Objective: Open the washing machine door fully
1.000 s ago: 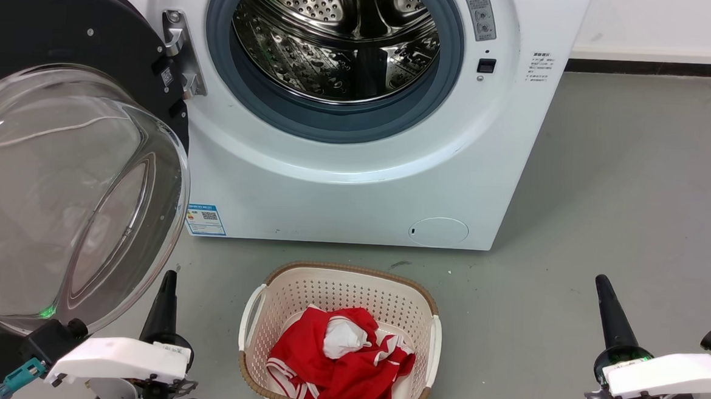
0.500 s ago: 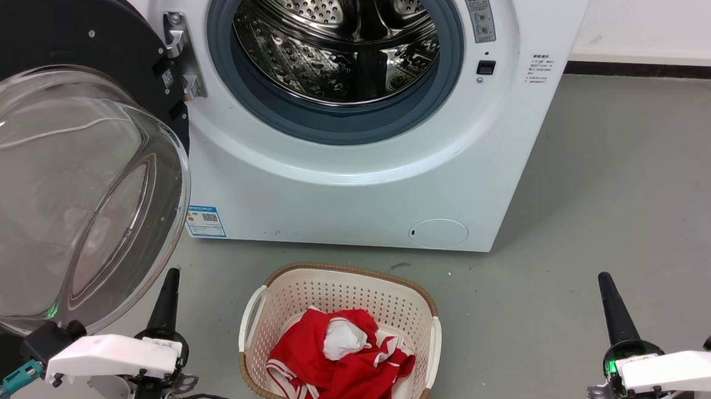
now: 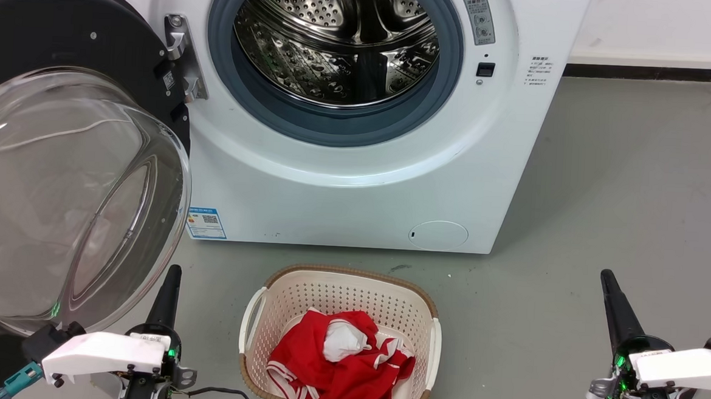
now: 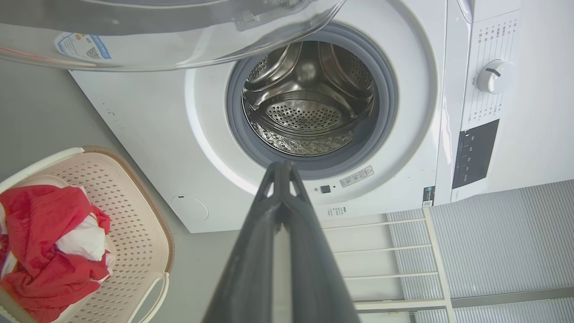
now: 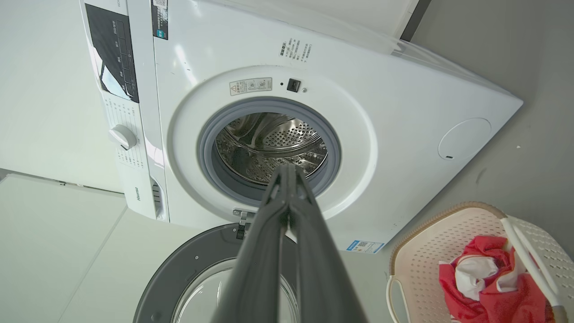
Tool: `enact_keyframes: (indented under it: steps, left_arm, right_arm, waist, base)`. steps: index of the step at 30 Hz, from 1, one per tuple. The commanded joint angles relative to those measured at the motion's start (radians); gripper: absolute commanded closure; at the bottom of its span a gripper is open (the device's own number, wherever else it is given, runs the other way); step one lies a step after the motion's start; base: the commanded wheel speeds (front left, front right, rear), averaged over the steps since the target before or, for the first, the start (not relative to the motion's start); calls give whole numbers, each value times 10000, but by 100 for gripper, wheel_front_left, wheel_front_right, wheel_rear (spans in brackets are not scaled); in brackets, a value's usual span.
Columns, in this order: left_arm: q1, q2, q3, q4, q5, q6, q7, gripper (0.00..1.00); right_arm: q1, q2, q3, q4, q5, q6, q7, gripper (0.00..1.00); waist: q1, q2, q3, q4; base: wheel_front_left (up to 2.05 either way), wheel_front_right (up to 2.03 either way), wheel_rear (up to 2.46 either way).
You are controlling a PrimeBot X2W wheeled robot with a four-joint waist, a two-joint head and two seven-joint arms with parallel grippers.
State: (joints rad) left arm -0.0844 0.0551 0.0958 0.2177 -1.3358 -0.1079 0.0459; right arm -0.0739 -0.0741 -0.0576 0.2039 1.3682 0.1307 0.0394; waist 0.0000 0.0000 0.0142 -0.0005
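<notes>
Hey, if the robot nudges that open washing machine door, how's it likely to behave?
The washing machine door probably swings stiffly as one piece, since a metal hinge pins it to the white machine. Its bulging glass bowl looks smooth, so a push may slip there. That thick glass likely makes it heavy.

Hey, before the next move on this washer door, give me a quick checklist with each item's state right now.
1. The washing machine door stands off the drum opening: ok.
2. The door is at its full-open stop: cannot tell.
3. The left tool is shut and empty: ok.
4. The right tool is shut and empty: ok.
5. The left tool is apart from the door: ok.
6. The basket sits outside the door's path: ok.
</notes>
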Motion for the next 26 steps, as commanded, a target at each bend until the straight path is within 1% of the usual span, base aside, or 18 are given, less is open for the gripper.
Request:
enact_keyframes:
  steps: [1, 26]
  left_arm:
    - [-147, 3, 18, -16, -180, -73, 58, 100]
    - [-274, -43, 165, 223, -2154, -215, 561, 100]
  right_arm:
    - [-168, -41, -38, 17, 202, 1, 48, 100]
    - [-353, 12, -216, 315, 2106, 1, 404, 100]
  waist:
    - [0, 0, -3, 0]
    - [0, 0, -81, 4]
  base:
    - [0, 0, 0]
    - [0, 0, 0]
